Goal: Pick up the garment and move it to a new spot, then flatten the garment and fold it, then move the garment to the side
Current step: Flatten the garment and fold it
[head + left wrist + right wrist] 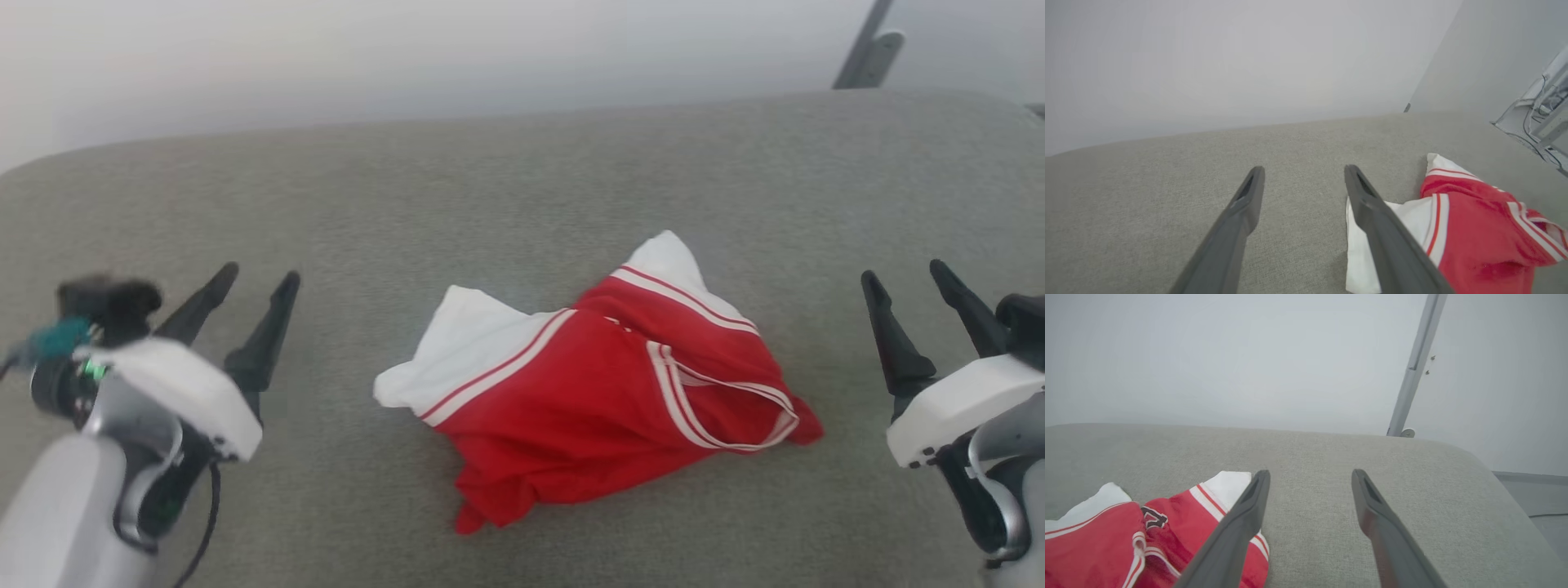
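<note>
The crumpled red jersey [588, 384] lies on the grey fabric surface [522, 188]. The left gripper [260, 274] and right gripper [903, 272] flank it, fingers spread apart, holding nothing.

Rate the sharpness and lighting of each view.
Head view: soft throughout, blurriest just behind the left gripper; flat light, only a faint shadow under the garment. Left wrist view: even light, the wall pale and washed out. Right wrist view: clearer, the weave of the grey fabric surface readable, no glare.

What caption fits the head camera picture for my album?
Crumpled red-and-white garment on a grey cushion, open left hand and right hand at either side.
</note>
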Controlling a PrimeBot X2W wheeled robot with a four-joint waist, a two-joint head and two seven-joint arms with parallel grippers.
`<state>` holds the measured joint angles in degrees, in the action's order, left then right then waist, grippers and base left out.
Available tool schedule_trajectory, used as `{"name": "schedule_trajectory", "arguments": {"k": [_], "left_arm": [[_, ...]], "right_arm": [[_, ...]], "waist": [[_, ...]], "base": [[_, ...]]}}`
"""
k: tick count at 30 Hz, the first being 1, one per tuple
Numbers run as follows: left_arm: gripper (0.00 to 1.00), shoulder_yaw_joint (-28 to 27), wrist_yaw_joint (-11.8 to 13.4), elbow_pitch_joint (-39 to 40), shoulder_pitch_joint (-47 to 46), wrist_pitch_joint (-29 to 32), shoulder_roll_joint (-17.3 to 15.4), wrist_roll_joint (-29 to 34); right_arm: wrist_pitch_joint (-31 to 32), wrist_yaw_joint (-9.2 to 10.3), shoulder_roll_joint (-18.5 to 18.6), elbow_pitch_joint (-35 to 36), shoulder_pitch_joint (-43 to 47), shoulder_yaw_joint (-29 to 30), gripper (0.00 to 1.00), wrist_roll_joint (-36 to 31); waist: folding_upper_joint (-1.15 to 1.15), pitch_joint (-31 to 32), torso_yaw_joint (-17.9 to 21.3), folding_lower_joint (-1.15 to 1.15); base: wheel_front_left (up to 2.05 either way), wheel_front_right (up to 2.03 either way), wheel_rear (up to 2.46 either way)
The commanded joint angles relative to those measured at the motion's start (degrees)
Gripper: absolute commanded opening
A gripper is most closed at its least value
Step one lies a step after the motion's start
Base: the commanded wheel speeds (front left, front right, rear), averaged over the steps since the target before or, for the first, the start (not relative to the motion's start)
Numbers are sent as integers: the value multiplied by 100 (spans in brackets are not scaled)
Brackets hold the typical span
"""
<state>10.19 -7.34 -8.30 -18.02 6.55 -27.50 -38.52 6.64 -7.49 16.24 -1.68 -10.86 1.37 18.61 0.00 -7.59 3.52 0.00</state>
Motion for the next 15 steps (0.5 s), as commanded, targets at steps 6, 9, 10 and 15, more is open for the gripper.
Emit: {"name": "schedule_trajectory", "arguments": {"k": [6,9,10,15], "left_arm": [[100,461,-16,36,-709,1040,-215,-325],[100,690,-6,-54,-1062,1683,-207,-450],[100,760,-4,-79,-1180,1888,-209,-479],[100,1080,68,-360,-1635,2874,-178,-621]], "right_arm": [[-293,0,-223,-214,-102,-37,100,-169],[-395,0,-297,-338,-142,-108,100,-172],[-431,-1,-309,-366,-160,-136,100,-179],[-588,0,-442,-536,-301,-239,100,-138]], "waist": [[0,-138,374,0],[0,-227,544,0],[0,-261,603,0],[0,-453,877,0]], "base": [[0,0,0],[0,0,0],[0,0,0],[0,0,0]]}}
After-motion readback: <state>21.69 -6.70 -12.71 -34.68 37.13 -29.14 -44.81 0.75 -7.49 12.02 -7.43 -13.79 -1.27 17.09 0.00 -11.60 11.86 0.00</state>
